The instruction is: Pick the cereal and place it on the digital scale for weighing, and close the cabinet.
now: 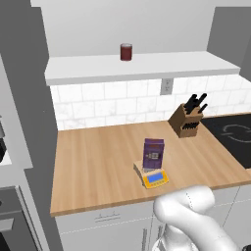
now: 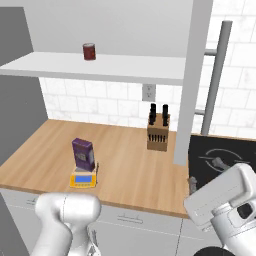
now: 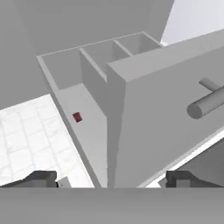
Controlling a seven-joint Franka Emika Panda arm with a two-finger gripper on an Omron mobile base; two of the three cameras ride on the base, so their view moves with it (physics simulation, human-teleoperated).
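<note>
Cereal (image 1: 153,153) upright on digital scale (image 1: 156,178); cabinet (image 2: 196,80) door edge-on, open.

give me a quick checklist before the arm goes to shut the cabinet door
1. Cereal box upright on the scale: ok.
2. Gripper open and holding nothing: ok.
3. Cabinet door swung shut: not ok, it stands open with its edge toward the counter.
4. Bar handle in sight of the hand camera: ok, it shows on the door face at upper right.
5. Fingers lined up on the door or handle: cannot tell, no contact is visible.
6. Red can back from the shelf edge, out of the door's swing: ok.
</note>
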